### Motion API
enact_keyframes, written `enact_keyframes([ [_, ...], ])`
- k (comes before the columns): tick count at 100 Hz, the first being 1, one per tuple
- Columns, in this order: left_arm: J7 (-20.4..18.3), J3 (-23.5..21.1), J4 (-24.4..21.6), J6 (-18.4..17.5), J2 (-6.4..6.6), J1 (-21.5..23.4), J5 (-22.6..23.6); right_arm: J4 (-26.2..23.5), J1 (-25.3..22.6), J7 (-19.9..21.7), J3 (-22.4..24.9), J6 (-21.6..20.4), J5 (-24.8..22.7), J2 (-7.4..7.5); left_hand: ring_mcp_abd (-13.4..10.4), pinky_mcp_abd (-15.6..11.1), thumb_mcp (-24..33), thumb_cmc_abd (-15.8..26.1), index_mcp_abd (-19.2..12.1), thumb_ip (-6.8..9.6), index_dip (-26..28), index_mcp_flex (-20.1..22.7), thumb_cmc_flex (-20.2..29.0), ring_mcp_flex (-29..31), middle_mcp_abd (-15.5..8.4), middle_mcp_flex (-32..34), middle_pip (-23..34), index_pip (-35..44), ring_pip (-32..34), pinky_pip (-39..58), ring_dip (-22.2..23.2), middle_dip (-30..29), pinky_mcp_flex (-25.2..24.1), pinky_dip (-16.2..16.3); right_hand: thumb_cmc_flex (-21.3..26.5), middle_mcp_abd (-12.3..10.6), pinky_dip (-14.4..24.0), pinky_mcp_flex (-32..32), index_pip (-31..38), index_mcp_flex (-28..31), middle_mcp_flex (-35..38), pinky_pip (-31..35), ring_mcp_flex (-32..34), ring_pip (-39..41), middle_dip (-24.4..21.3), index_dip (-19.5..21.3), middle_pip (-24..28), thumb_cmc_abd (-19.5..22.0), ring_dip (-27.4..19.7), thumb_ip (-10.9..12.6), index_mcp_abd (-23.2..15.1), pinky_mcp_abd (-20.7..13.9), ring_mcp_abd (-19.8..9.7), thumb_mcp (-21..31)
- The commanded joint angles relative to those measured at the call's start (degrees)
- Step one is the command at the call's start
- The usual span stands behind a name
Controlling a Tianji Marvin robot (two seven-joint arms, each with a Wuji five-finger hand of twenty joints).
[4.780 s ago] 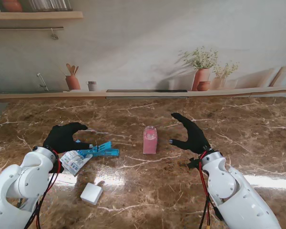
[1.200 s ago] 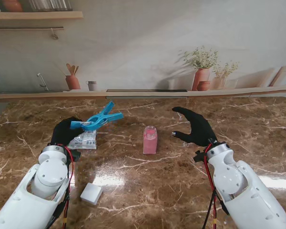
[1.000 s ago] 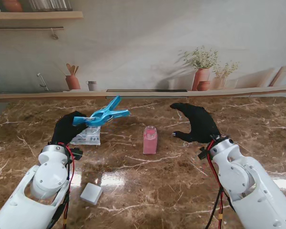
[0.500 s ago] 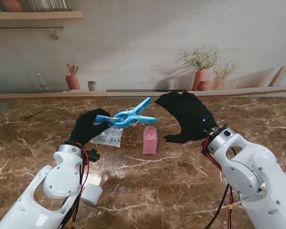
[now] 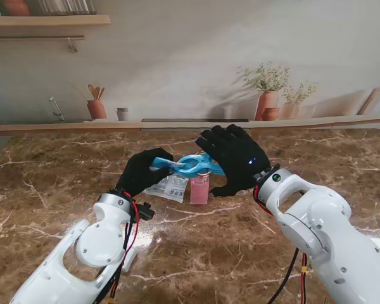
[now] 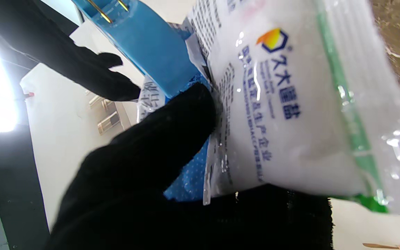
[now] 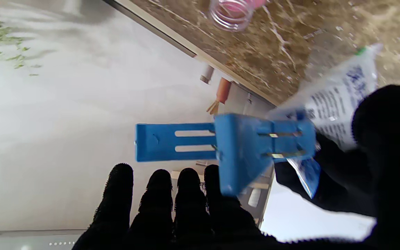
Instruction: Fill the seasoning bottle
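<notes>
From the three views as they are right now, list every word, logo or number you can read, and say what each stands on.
"久大鹽" in large blue characters, then a fourth I cannot make out: on the white seasoning bag held by the left hand.
Orange and blue hexagon logo: same bag, wordless.
Small blue print on the bag: too blurred to read.
Blue clip, pink bottle, right hand: no text visible.

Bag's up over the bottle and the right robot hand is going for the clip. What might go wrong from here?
1. The blue clip hangs right above the uncapped pink bottle; the right robot hand, fingers spread, might knock it over.
2. The left robot hand pinches the salt bag only near the clip; pulling could tear it loose.
3. An unclipped bag may spill beside the narrow mouth.
</notes>
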Motion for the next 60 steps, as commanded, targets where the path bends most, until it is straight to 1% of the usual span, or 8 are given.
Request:
enact_keyframes([
  [1, 0.04, 0.86, -0.12, -0.73, -0.55, -0.21, -0.02, 1.54, 0.48, 0.39, -0.67, 0.87, 0.51, 0.05, 0.12, 0.23, 5.66, 7.80, -6.35, 2.68, 7.53, 9.65, 6.70, 3.85, -2.84, 2.84, 3.50, 12.66, 1.88, 0.76, 1.25, 1.09, 0.14, 1.29, -1.86, 0.70, -0.64, -0.94, 1.35, 0.14, -1.08, -1.01, -2.71, 0.01, -0.15, 1.82, -0.37, -1.02, -0.81, 1.53, -0.67, -0.87, 0.67, 1.18],
  [10, 0.67, 1.64, 0.03, -1.31, -0.72, -0.48, -0.02, 2.98, 1.18, -1.44, -1.89, 1.63, -2.30, 0.11, 0.21, 0.22, 5.69, 7.76, -6.44, 2.63, 7.53, 9.62, 6.63, 3.77, -2.88, 2.86, 3.51, 12.73, 1.85, 0.72, 1.27, 1.07, 0.06, 1.41, -0.41, -0.05, -0.46, -0.32, 6.52, 4.79, 1.58, -0.30, -1.21, 0.84, 0.37, 5.17, 0.58, -1.07, -0.54, 1.71, -3.96, -0.60, 0.59, 0.63],
  [19, 0.92, 2.08, -0.16, -1.66, -0.80, -0.45, -0.15, 5.42, 1.76, -7.72, -3.35, 3.33, -5.03, 0.06, 0.23, 0.17, 5.66, 7.73, -6.38, 2.60, 7.52, 9.60, 6.64, 3.69, -2.87, 2.82, 3.52, 12.77, 1.83, 0.65, 1.28, 1.08, -0.06, 1.50, 1.43, -1.29, -0.15, 2.00, 13.25, 11.94, 7.50, 1.34, 2.81, 2.66, 1.55, 9.60, 2.97, -1.26, 0.05, 1.87, -9.14, 0.15, 0.47, 0.07],
  [33, 1.05, 2.41, -1.33, -2.02, -0.76, 0.30, -0.02, 8.26, 2.84, -16.31, -5.22, 5.48, -8.80, 0.17, 0.20, 0.08, 5.60, 7.73, -6.51, 2.56, 7.47, 9.47, 6.61, 3.49, -3.03, 2.71, 3.43, 12.78, 1.72, 0.59, 1.27, 0.99, -0.10, 1.67, 9.18, -5.34, 0.51, 6.85, 23.63, 26.97, 24.69, 5.94, 13.06, 6.76, 4.98, 18.67, 8.13, -2.26, 1.55, 2.59, -19.88, 2.35, 0.22, -3.63],
  [42, 1.42, 2.55, -1.78, -2.45, -0.78, 0.67, 0.27, 9.24, 3.59, -18.80, -5.88, 5.68, -9.64, 0.27, 0.22, -0.13, 5.52, 7.68, -6.70, 2.52, 7.39, 9.31, 6.57, 3.36, -3.13, 2.68, 3.35, 12.75, 1.58, 0.40, 1.22, 0.90, -0.30, 1.75, 13.48, -7.74, 1.33, 10.27, 29.05, 33.08, 33.58, 9.64, 20.42, 9.02, 7.96, 23.33, 10.94, -2.09, 3.03, 2.81, -24.26, 3.11, -0.48, -5.39],
  [49, 1.64, 2.56, -2.09, -2.56, -0.78, 0.93, 0.56, 9.52, 3.99, -19.36, -6.16, 5.44, -9.52, 0.28, 0.20, -0.30, 5.47, 7.47, -6.73, 2.43, 7.29, 8.95, 6.56, 3.31, -3.01, 2.52, 3.18, 12.66, 1.50, 0.38, 1.17, 0.75, -0.34, 1.87, 18.34, -9.80, 1.58, 13.03, 35.92, 35.13, 40.47, 12.45, 28.67, 11.12, 11.97, 24.02, 13.81, -2.76, 5.66, -1.21, -29.18, 3.81, -1.32, -4.19],
  [56, 2.43, 2.65, -2.20, -2.75, -0.92, 1.19, 0.81, 9.47, 4.23, -19.21, -6.33, 5.21, -9.53, 0.30, 0.07, -0.75, 5.26, 7.27, -6.67, 2.22, 6.92, 8.17, 6.58, 2.59, -2.91, 2.18, 2.88, 12.41, 0.96, -0.07, 0.92, 0.46, -0.99, 1.90, 15.60, -11.38, 2.80, 19.62, 40.48, 38.30, 46.37, 17.90, 38.42, 14.74, 17.14, 25.67, 18.71, -10.53, 9.39, -10.38, -31.40, 4.38, -1.38, 13.46],
  [60, 3.05, 2.71, -2.11, -3.06, -1.02, 1.26, 1.16, 9.53, 4.36, -19.28, -6.46, 5.32, -9.21, 0.23, -0.19, -1.07, 4.73, 7.22, -6.72, 2.07, 6.16, 7.52, 6.69, 1.98, -2.96, 1.77, 2.55, 12.39, -0.06, -0.67, 0.28, 0.04, -1.25, 2.03, 15.14, -12.08, 3.58, 23.75, 41.57, 39.58, 48.57, 21.46, 43.16, 17.34, 22.15, 27.49, 22.68, -11.47, 11.54, -12.08, -31.26, 4.69, -1.59, 16.87],
])
